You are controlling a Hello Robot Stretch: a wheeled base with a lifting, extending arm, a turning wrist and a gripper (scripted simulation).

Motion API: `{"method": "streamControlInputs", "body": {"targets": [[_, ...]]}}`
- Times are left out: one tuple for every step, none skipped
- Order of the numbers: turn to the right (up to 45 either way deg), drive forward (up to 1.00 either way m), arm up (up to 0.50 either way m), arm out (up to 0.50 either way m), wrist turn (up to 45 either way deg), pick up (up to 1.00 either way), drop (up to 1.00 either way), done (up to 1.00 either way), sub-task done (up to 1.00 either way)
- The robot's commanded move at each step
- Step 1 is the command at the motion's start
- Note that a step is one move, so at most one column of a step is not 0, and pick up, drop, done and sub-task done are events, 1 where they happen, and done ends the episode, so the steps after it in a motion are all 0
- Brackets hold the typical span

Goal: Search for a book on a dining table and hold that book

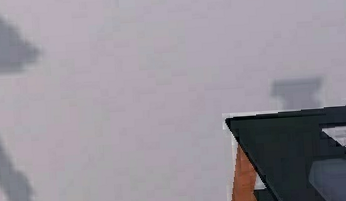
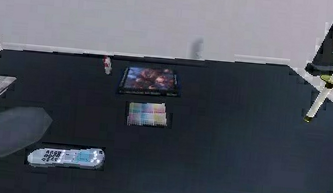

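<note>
Arm side view: book (image 2: 151, 80) lies flat on the dark table (image 2: 231, 140), upper centre. Remote (image 2: 66, 157) lower left, candle (image 2: 332, 83) at right edge. State of the gripper: cannot tell.

The dining table (image 2: 240, 151) has a wide black top. In the forward view it shows as a dark corner on an orange-brown leg (image 1: 245, 180). Two flat, book-like things lie face up on it, left of the middle in the arm side view. The larger slab (image 2: 151, 80), toward the far edge, has a black border around a reddish-purple picture. The smaller slab (image 2: 148, 114) lies just nearer, apart from it, and shows a grid of coloured patches. Which one is the book cannot be told.
</note>
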Motion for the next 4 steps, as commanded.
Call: {"method": "streamControlInputs", "body": {"targets": [[0.0,0.00,0.38,0.00,0.0,0.00,0.00,0.00,0.00],[0.0,0.00,0.00,0.46,0.0,0.00,0.00,0.00,0.00],[0.0,0.00,0.00,0.02,0.0,0.00,0.00,0.00,0.00],[0.0,0.00,0.00,0.00,45.0,0.00,0.00,0.00,0.00]]}}
